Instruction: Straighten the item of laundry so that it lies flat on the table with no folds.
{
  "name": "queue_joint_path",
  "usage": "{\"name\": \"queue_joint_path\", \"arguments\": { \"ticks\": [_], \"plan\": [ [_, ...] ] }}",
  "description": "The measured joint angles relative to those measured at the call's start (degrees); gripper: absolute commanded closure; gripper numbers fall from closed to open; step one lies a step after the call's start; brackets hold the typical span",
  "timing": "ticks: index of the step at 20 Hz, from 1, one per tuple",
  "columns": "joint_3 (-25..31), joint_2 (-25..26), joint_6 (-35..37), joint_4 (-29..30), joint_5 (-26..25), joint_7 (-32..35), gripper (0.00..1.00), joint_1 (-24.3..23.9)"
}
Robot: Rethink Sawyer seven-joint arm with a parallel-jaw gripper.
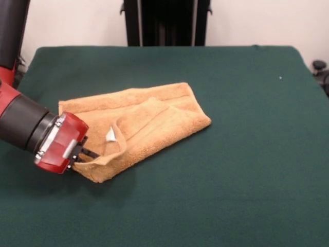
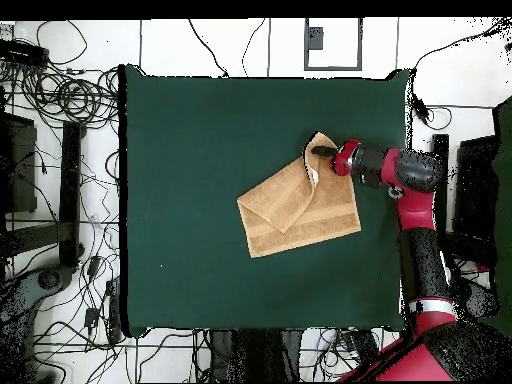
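Note:
The golden-tan towel (image 1: 154, 113) lies on the dark green table (image 1: 247, 154), left of centre, with one corner folded over its middle into a triangular flap. A small white tag (image 1: 111, 135) shows on the flap's edge. My gripper (image 1: 88, 154) comes in low from the left, and its dark fingers are closed on the flap's thin edge at the towel's near-left corner. In the overhead view the towel (image 2: 290, 205) lies right of the table's (image 2: 190, 140) centre. There the gripper (image 2: 325, 152) is at the towel's upper-right corner, beside the tag (image 2: 313, 176).
A black stand (image 1: 165, 20) stands behind the table's far edge. In the overhead view the red and black arm (image 2: 425, 250) runs along the table's right side, and cables (image 2: 70, 100) and stands lie on the floor on the left.

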Motion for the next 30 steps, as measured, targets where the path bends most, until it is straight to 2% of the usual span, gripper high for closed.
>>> {"name": "queue_joint_path", "arguments": {
  "ticks": [5, 15, 24, 30],
  "plan": [
    [0.3, 0.2, -0.3, 0.2, 1.3, 0.0, 1.0, 0.6],
    [10.7, 5.0, -11.1, 6.3, 12.2, 0.0, 1.0, -5.1],
    [17.6, 8.5, -18.2, 8.5, 15.8, 0.0, 1.0, -6.4],
    [19.6, 9.2, -18.9, 8.6, 16.1, 0.0, 1.0, -5.5]
  ]
}}
